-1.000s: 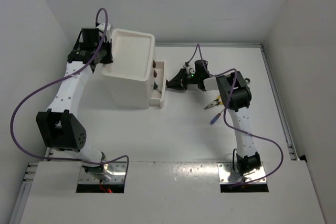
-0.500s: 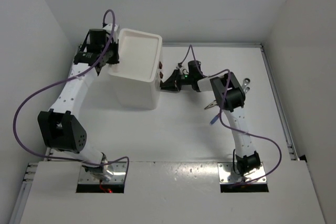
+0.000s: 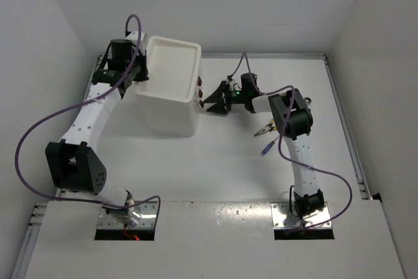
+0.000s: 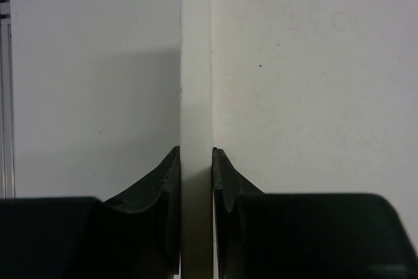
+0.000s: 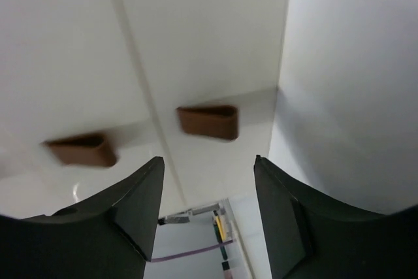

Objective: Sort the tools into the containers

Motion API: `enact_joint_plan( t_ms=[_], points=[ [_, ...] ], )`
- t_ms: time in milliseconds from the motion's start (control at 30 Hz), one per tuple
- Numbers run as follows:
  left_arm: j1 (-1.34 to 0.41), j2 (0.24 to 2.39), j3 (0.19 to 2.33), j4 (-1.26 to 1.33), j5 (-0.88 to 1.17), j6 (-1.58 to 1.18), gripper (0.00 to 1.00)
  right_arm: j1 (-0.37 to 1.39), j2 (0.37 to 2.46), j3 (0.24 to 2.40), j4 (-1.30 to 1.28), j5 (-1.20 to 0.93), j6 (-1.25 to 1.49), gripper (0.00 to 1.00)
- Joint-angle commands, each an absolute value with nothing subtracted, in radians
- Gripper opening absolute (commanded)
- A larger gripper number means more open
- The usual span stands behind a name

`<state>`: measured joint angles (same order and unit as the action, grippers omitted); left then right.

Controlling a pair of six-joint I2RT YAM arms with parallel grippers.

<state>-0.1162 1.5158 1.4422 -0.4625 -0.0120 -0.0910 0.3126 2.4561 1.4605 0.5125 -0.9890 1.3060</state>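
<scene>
**Operator:** Report the tools, nearest first.

**Technician:** The blue-handled screwdriver [image 3: 266, 149] lies on the table [image 3: 215, 168], just left of the right arm's lower link. The yellow-handled pliers [image 3: 264, 129] lie just beyond it, near that arm's elbow. Both are well apart from the drawer unit [image 3: 163, 106].

**Operator:** Right gripper status?

**Technician:** The right gripper [image 3: 210, 101] faces the unit's right-hand front with its jaws spread, holding nothing. In the right wrist view, one brown knob [image 5: 209, 122] sits ahead of the gap, clear of both fingers [image 5: 137, 207]. A second knob [image 5: 81, 150] lies off to the left.

**Operator:** Left gripper status?

**Technician:** The left gripper [image 3: 138, 75] is at the far left edge of the recessed tray top [image 3: 173, 63]. Its wrist view shows the two fingers [image 4: 168, 181] pressed against a thin white wall [image 4: 196, 63] of the unit, one on each side, clamping it.
</scene>
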Motion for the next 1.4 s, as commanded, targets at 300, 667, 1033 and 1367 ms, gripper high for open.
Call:
enact_joint_plan(
  t_ms=[300, 667, 1033, 1367],
  points=[
    [-0.124, 1.519, 1.434, -0.626, 0.035, -0.091, 0.61, 0.209, 2.269, 1.286, 0.928, -1.077, 1.524, 0.56],
    [-0.106, 1.537, 1.453, -0.626, 0.040, -0.091, 0.68, 0.299, 2.433, 1.367, 1.287, -0.980, 1.893, 0.51],
    [-0.106, 1.557, 1.473, -0.644, 0.080, -0.072, 0.25, 0.328, 2.543, 1.500, 1.341, -0.971, 1.939, 0.49],
    [-0.106, 1.575, 1.482, -0.663, 0.089, -0.063, 0.10, 0.328, 2.562, 1.519, 1.368, -0.953, 1.957, 0.38]
  ],
)
